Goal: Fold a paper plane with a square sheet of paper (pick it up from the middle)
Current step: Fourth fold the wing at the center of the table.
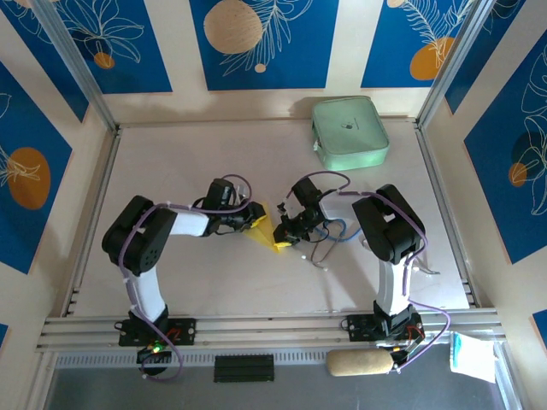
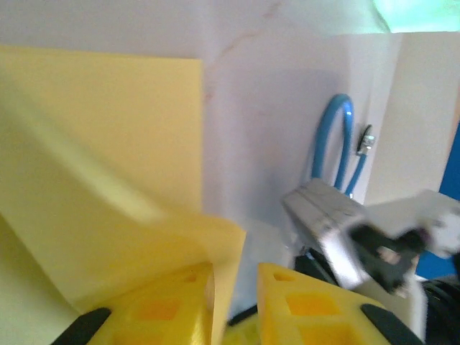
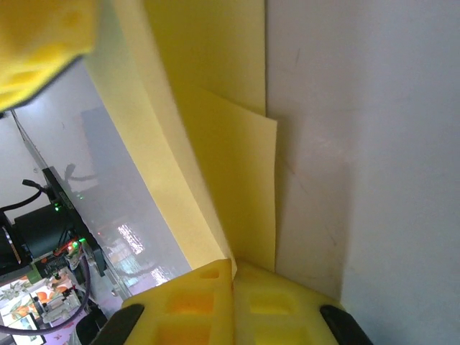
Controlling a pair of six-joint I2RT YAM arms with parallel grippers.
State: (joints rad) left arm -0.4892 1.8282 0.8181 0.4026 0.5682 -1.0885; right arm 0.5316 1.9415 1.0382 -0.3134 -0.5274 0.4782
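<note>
The right end effector is pinching the partly folded square sheet of paper with its fingers pressed together, at the middle of the surface. The left end effector is standing slightly spread, with the sheet's curled edge lying in its gap.

Pale tabletop, cream walls with blue leaf-patterned panels, aluminium frame posts, soft even light
</note>
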